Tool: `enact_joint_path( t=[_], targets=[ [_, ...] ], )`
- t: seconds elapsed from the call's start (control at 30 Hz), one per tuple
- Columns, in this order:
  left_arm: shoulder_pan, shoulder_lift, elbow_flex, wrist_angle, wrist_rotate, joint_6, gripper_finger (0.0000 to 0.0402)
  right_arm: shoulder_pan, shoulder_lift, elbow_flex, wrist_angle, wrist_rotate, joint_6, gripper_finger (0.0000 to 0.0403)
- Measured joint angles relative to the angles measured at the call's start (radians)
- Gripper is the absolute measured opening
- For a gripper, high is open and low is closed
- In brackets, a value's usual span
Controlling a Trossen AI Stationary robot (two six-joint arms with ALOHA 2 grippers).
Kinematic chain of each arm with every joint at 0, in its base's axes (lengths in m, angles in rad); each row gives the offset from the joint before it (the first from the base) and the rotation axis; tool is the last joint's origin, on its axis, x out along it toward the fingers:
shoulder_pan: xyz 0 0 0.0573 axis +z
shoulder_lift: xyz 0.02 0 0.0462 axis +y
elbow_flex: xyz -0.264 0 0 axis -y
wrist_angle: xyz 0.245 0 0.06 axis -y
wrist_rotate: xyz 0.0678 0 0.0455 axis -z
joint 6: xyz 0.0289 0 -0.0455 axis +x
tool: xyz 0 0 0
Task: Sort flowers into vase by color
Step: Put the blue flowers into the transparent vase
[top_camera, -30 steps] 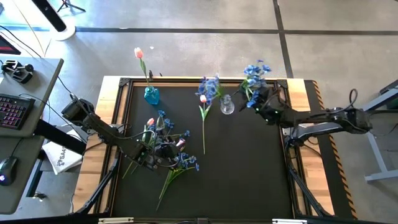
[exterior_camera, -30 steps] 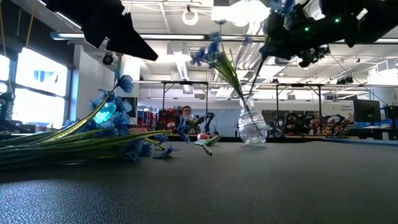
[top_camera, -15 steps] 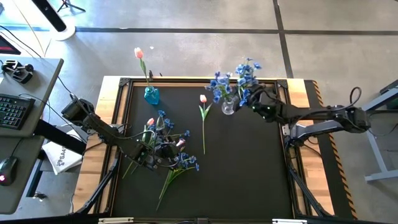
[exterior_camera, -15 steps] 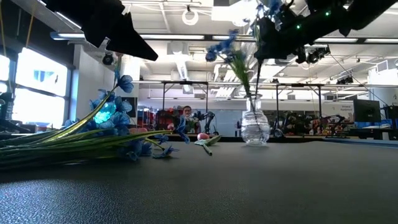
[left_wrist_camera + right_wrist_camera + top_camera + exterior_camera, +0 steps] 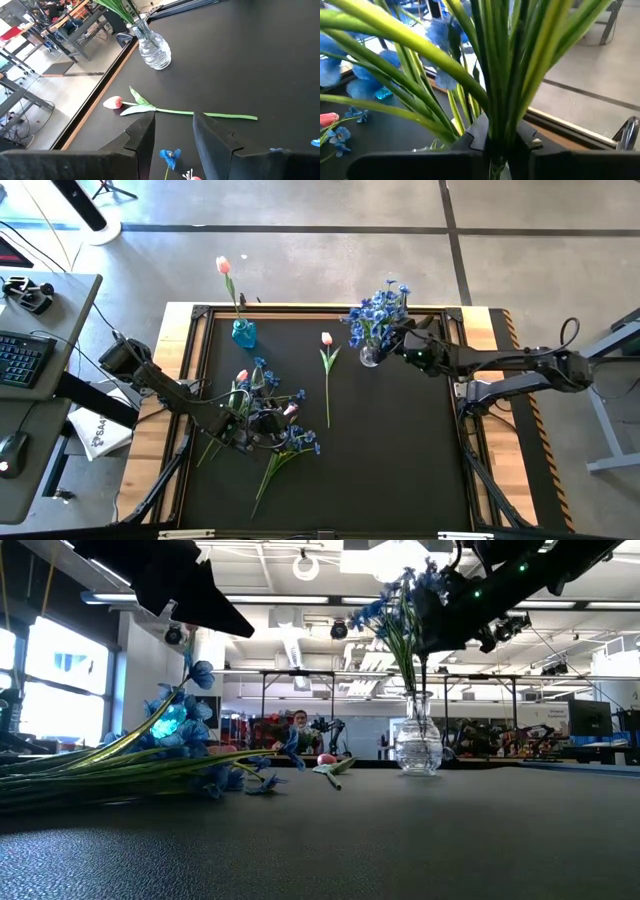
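Observation:
A clear glass vase stands near the table's far edge with blue blossoms upright in it. My right gripper is just right of the vase, shut on the blue bunch's green stems. A blue vase at far left holds a pink tulip. Another pink tulip lies flat on the mat. A pile of blue bunches and tulips lies at left. My left gripper hovers over it, open. My right gripper pinches the blue bunch's stems between its two fingers, below the blossoms and above the vase's mouth. The fingers come from the table's right, lying across the stems. The stems stand about upright, their lower ends down in the clear vase.
The black mat has open room over its near and right parts. A raised wooden rim runs along the far edge behind both vases. A desk with a keyboard stands off the table's left side.
My right gripper has moved toward the table's left, carrying its blue bunch over to the clear vase and down among the stems there. The bunch that leaned left out of the vase has swung upright, and both now stand together. My left arm has kept still.

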Motion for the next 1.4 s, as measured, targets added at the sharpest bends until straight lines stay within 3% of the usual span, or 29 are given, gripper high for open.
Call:
enact_joint_path(
  t=[0.13, 0.27, 0.43, 0.57, 1.07, 1.2, 1.4],
  targets=[
    [0.000, 0.000, 0.000, 0.001, 0.021, 0.000, 0.0122, 0.000, 0.015, 0.000, -0.001, -0.001, 0.002, 0.0071],
    [0.000, 0.000, 0.000, 0.002, 0.022, 0.000, 0.0122, 0.000, 0.005, 0.000, -0.001, -0.033, -0.025, 0.0133],
    [-0.002, 0.000, 0.000, 0.003, 0.022, 0.000, 0.0122, 0.000, -0.049, 0.000, -0.043, -0.109, -0.050, 0.0215],
    [-0.002, 0.000, 0.000, 0.007, 0.022, 0.001, 0.0122, 0.000, -0.118, 0.000, -0.125, -0.139, -0.038, 0.0251],
    [-0.003, 0.000, 0.000, 0.015, 0.022, 0.001, 0.0122, 0.015, -0.406, 0.000, -0.228, -0.215, 0.002, 0.0259],
    [-0.003, -0.021, -0.001, 0.006, 0.022, -0.009, 0.0122, 0.112, -0.433, 0.001, -0.244, -0.183, 0.024, 0.0257],
    [-0.006, -0.151, -0.001, -0.138, 0.019, -0.138, 0.0122, 0.363, -0.393, 0.000, -0.322, 0.015, 0.103, 0.0233]
  ],
)
